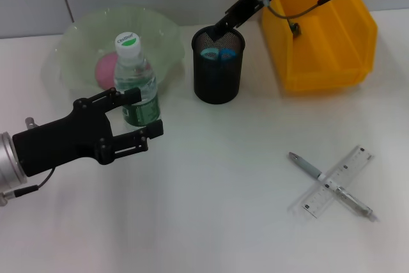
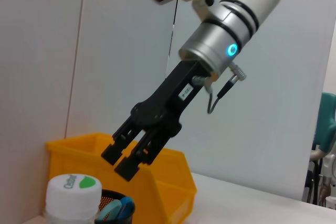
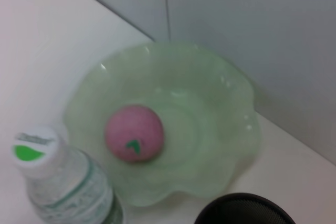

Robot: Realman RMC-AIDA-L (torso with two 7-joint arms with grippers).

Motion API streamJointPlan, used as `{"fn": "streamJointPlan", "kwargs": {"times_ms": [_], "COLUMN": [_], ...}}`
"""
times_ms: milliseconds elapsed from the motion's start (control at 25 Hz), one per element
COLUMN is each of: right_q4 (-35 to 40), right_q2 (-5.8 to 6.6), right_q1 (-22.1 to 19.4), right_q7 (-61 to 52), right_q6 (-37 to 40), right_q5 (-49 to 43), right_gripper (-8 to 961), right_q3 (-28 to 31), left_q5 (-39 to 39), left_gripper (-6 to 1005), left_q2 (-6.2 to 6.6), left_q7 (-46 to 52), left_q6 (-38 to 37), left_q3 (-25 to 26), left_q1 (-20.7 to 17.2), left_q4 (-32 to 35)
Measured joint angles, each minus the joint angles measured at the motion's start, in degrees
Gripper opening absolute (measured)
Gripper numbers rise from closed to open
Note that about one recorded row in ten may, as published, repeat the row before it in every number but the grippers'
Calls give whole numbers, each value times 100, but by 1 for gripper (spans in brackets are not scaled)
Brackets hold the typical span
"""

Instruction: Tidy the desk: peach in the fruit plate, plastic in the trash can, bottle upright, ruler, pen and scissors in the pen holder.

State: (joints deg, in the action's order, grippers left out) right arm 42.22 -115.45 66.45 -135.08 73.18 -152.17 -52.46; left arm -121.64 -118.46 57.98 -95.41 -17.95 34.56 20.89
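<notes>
Left claw [image 1: 135,114]: wide open round bottle [image 1: 136,81], not gripping.
Right claw [image 1: 223,25]: at holder [image 1: 218,65] rim; fingers slightly apart, empty.
Pen [image 1: 330,185] & ruler [image 1: 337,181]: crossed on worktop [image 1: 211,209]; thin, light, stiff, so you pinch mid-shaft.

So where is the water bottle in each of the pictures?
Head view: the water bottle stands upright in front of the fruit plate, between the left tool's fingers.
Left wrist view: only its cap shows, bottom corner.
Right wrist view: bottom corner.
Shared landmark: the black pen holder.
</notes>
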Motion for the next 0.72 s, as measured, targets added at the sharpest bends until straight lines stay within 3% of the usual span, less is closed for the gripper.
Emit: {"fn": "streamJointPlan", "kwargs": {"times_ms": [200, 280, 480, 640, 720], "right_q4": [1112, 1595, 2092, 2265, 2282], "right_q2": [-55, 37, 188, 332, 345], "right_q1": [-609, -1010, -1506, -1891, -2077], "right_q7": [-8, 2, 54, 106, 225], "right_q6": [779, 1242, 1709, 2066, 2217], "right_q5": [627, 1149, 1764, 2191, 2285], "right_gripper": [715, 715, 716, 714, 713], "right_q3": [8, 22, 29, 106, 222], "left_q5": [-25, -34, -36, -36, -36], "left_gripper": [814, 814, 814, 814, 814], "left_q2": [8, 17, 26, 23, 22], "left_q7": [16, 45, 65, 132, 151], "left_q6": [-5, -5, -5, -1, 4], "left_q3": [-7, -7, -6, -7, -7], "left_q1": [6, 7, 11, 20, 25], "left_q4": [40, 49, 55, 56, 56]}}
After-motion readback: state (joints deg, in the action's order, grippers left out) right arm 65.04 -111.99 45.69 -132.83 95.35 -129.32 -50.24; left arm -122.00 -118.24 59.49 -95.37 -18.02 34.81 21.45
